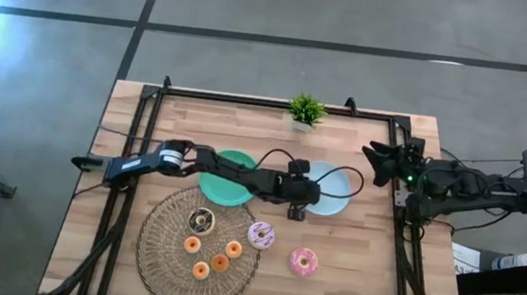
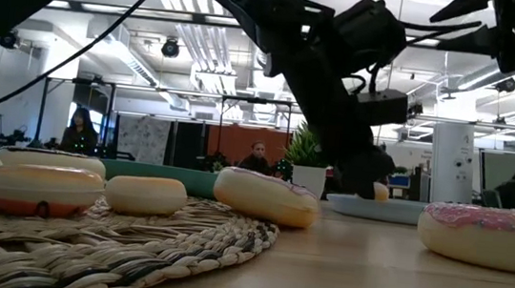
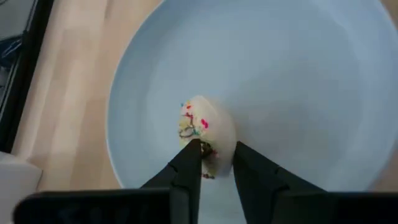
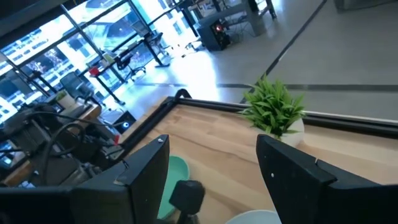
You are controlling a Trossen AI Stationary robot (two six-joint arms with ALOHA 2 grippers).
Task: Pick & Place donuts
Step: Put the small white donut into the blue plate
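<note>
A: High view, listed: left gripper (image 1: 297,210) reached across to the near rim of the light-blue plate (image 1: 333,202); teal plate (image 1: 228,191) under the arm; right gripper (image 1: 375,156) parked at the table's right edge, near the potted plant (image 1: 305,111).

B: Donuts there?

A: On the woven mat (image 1: 162,253): dark brown donut (image 1: 200,221), three tiny orange donuts (image 1: 219,262); lavender-iced donut (image 1: 261,234) at the mat's edge; bright pink donut (image 1: 304,262) on bare table wood, apart from the mat.

B: Low view?

A: Lavender-iced donut (image 2: 266,197) and pink donut (image 2: 490,236) in the foreground; left arm down over the light-blue plate (image 2: 394,210); small yellowish piece (image 2: 381,191) just beside the gripper; people seated far behind.

B: Left wrist view?

A: Tiny pale-yellow sprinkled donut (image 3: 204,135) tilted on edge inside the light-blue plate (image 3: 298,81); fingers (image 3: 189,163) narrowly parted, tips either side of the donut's near edge; cannot tell whether gripped or just let go.

B: Right wrist view?

A: Fingers (image 4: 298,171) spread wide, nothing between; plant (image 4: 274,109) and teal plate (image 4: 175,172) beyond.
</note>
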